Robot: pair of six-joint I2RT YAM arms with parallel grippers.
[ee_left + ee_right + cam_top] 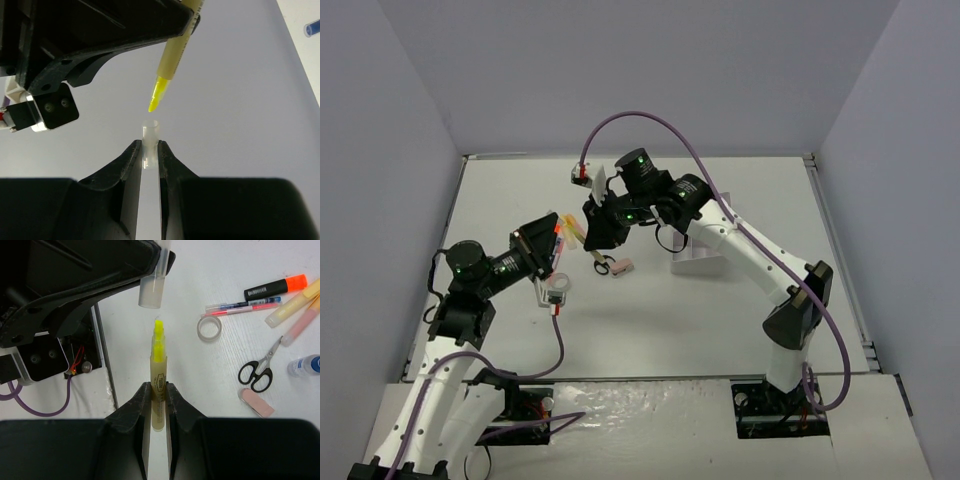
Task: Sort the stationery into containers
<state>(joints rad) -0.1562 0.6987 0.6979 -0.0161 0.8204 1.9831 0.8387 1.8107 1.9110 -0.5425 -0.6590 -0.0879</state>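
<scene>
My right gripper (159, 390) is shut on an uncapped yellow highlighter (159, 372), its tip pointing at a clear cap (151, 289). My left gripper (150, 148) is shut on that clear cap (150, 134), with the highlighter (171, 65) just above it and a small gap between them. In the top view both grippers meet above the table's middle left, left (556, 243) and right (590, 230). On the table lie a clear tape ring (209, 328), black-handled scissors (260, 371), a small pink stapler (256, 403), an orange highlighter (275, 287), pale yellow (292, 302) and pink (300, 325) highlighters and a blue-capped bottle (304, 365).
Thin pens (242, 307) lie beside the tape ring. A white object (698, 258), mostly hidden under my right arm, may be the organiser tray. The tape ring (558, 295), scissors (603, 264) and stapler (623, 268) lie below the grippers. Grey walls enclose the table.
</scene>
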